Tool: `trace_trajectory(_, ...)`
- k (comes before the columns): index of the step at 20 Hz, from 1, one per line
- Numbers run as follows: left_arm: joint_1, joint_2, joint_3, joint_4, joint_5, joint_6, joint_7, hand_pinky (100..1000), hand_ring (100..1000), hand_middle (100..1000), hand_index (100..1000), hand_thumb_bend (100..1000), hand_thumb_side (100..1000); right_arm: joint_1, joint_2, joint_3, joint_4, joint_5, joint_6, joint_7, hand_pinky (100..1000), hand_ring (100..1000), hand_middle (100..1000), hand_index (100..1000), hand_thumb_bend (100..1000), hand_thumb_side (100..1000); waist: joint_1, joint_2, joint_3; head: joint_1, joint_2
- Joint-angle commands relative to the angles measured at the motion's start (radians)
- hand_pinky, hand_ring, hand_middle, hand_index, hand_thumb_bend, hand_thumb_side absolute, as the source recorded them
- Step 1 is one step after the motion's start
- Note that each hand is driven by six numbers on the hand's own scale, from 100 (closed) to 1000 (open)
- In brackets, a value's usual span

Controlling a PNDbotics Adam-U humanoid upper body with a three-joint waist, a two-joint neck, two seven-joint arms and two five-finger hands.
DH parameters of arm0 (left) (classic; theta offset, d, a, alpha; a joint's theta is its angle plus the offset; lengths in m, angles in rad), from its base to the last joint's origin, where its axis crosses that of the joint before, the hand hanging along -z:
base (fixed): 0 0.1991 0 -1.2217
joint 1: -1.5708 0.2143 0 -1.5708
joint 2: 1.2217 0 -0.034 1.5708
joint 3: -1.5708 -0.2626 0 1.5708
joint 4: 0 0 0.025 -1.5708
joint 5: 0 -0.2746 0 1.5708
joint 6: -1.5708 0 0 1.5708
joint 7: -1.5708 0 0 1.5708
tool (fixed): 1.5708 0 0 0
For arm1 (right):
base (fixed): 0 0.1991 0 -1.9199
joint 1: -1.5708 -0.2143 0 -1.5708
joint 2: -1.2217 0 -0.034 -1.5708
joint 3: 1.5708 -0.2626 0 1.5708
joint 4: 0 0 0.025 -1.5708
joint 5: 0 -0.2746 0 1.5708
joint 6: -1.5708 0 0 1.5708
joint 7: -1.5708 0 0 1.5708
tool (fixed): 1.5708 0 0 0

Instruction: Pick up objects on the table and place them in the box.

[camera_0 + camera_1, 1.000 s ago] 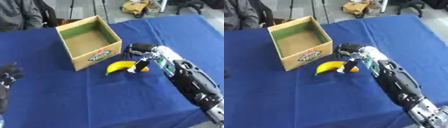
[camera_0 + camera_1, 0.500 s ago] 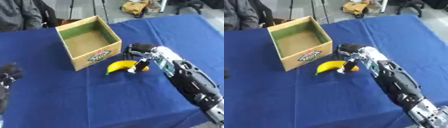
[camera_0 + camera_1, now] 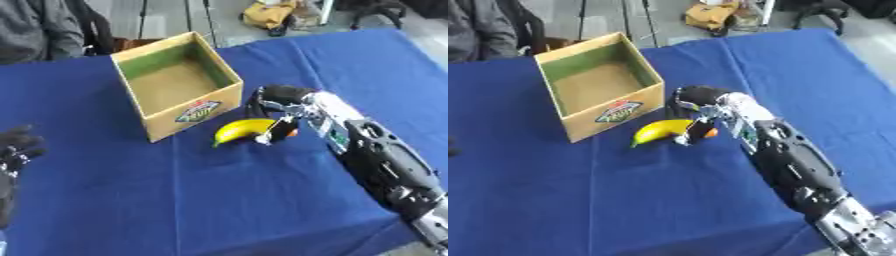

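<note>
A yellow banana (image 3: 238, 130) lies on the blue tablecloth just in front of the cardboard box (image 3: 179, 91), which stands open with nothing inside. My right hand (image 3: 273, 101) reaches in from the right, its fingers curled down over the banana's right end. A small orange thing (image 3: 291, 133) shows under the fingers beside the banana. My left hand (image 3: 16, 148) rests at the left edge, fingers relaxed, away from the objects.
The blue table (image 3: 210, 200) stretches wide in front of the box. A person in a grey top (image 3: 35, 27) sits at the far left edge. A yellow bag (image 3: 267, 12) and stand legs are on the floor beyond the table.
The right hand has barely moved and stays curled at the banana's right end. Banana and box lie where they were.
</note>
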Motion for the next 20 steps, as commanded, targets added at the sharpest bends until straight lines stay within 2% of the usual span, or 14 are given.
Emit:
trace_trajectory(1, -0.012, 0.007, -0.002, -0.013, 0.002, 0.0, -0.002, 727, 734, 735, 592, 259, 1000, -0.016, -0.027, -0.003, -0.021, 0.005, 0.001, -0.009, 514, 433, 449, 564, 173, 300, 0.0, -0.014, 0.001, -0.003, 0.006)
trace_trajectory(11, -0.012, 0.008, -0.002, -0.014, 0.003, 0.0, -0.002, 727, 734, 734, 592, 259, 1000, -0.017, -0.032, -0.001, -0.035, -0.004, 0.008, -0.013, 519, 438, 454, 569, 186, 308, 0.0, -0.014, 0.001, -0.004, 0.006)
trace_trajectory(12, -0.012, 0.007, -0.002, -0.014, 0.003, 0.0, -0.002, 728, 734, 734, 592, 259, 1000, -0.015, -0.031, 0.0, -0.032, -0.002, 0.008, -0.009, 556, 484, 491, 620, 223, 331, 0.0, -0.014, 0.001, -0.004, 0.006)
trace_trajectory(16, -0.012, 0.007, -0.002, -0.014, 0.003, 0.0, -0.002, 727, 734, 734, 592, 259, 1000, -0.012, -0.026, 0.003, -0.014, 0.008, 0.002, 0.02, 624, 598, 599, 727, 284, 369, 0.001, -0.014, 0.001, -0.005, 0.007)
trace_trajectory(20, -0.012, 0.007, -0.002, -0.014, 0.003, 0.0, -0.002, 728, 735, 734, 592, 258, 1000, -0.012, -0.023, 0.001, -0.005, 0.014, -0.002, 0.039, 641, 625, 637, 747, 295, 378, 0.003, -0.013, 0.001, -0.005, 0.007)
